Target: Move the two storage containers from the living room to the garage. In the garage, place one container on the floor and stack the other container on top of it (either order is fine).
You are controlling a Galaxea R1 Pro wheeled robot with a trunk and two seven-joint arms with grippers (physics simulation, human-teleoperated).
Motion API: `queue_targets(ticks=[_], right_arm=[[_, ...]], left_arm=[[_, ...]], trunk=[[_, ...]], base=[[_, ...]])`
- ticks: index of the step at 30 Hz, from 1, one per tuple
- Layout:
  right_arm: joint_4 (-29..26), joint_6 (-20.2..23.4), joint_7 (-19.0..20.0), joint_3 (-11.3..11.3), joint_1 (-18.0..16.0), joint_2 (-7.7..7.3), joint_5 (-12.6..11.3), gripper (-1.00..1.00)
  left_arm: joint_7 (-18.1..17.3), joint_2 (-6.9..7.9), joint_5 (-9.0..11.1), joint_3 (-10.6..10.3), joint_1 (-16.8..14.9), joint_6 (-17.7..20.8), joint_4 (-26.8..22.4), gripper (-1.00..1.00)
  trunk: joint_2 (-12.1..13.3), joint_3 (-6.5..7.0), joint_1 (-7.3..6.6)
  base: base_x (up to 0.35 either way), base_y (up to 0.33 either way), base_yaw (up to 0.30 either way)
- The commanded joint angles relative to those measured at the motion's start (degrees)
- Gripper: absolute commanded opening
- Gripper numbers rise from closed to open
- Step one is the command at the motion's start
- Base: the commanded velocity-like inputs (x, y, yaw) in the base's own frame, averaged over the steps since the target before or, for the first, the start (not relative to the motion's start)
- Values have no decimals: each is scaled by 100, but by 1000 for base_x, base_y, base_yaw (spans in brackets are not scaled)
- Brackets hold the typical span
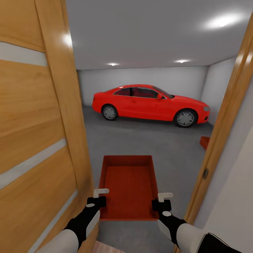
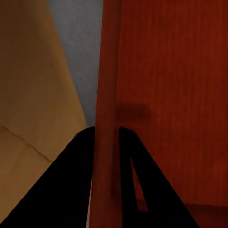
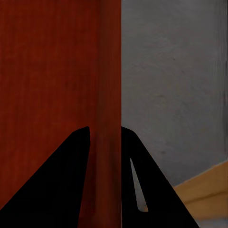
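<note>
**Carry Phase: Container at the Garage Threshold**

The robot stands in a doorway. A wood-panelled door (image 1: 35, 140) occupies the left of the head view, and a wooden door frame (image 1: 225, 130) runs down the right. Beyond lies the garage, with pale grey walls, a dark grey concrete floor (image 1: 147, 140) and a red car (image 1: 151, 103) parked across the centre background.

One storage container (image 1: 128, 184), orange-red, open-topped and empty, sits at lower centre of the head view and is carried level between both arms. The left end effector (image 1: 101, 196) is pinched onto the container's left side wall; the left wrist view shows the thin wall (image 2: 107, 142) clamped between the two dark fingers (image 2: 76, 180). The right end effector (image 1: 162, 200) is likewise pinched onto the right side wall, and the right wrist view shows that wall (image 3: 107, 156) held between its fingers (image 3: 142, 180).

A corner of a second orange-red container (image 1: 205, 142) is visible at the right middle of the head view, partly hidden by the door frame. It appears to rest on the garage floor.

Step in hand, as judged: transport of a container into the garage, with the other already deposited.

Next move requirements:
1. Drive the base forward through the doorway. Clearance on both sides looks tight; keep the container centred.
2. Turn right toward the floor container.
3. Align the carried container squarely above it, lower until seated, then spread both end effectors together to avoid tipping.
</note>
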Motion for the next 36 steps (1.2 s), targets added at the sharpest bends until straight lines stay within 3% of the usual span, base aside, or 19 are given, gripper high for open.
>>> queue_targets(ticks=[1, 18, 36], right_arm=[[-8, -45, -7, -393, -10, -29, -4, -100], [-8, -45, -7, -393, -10, -27, -4, -100], [-8, -37, -16, -393, -10, -35, -4, -100]], left_arm=[[75, 60, 55, 41, -1, 43, -4, -100], [77, 60, 50, 38, -1, 43, -11, -100], [77, 52, 46, 33, -1, 36, -11, -100]], trunk=[[-11, -11, 5], [-11, -11, 5], [-11, -11, 5]], base=[[246, 230, -287], [227, 196, -286], [13, 6, -29]])
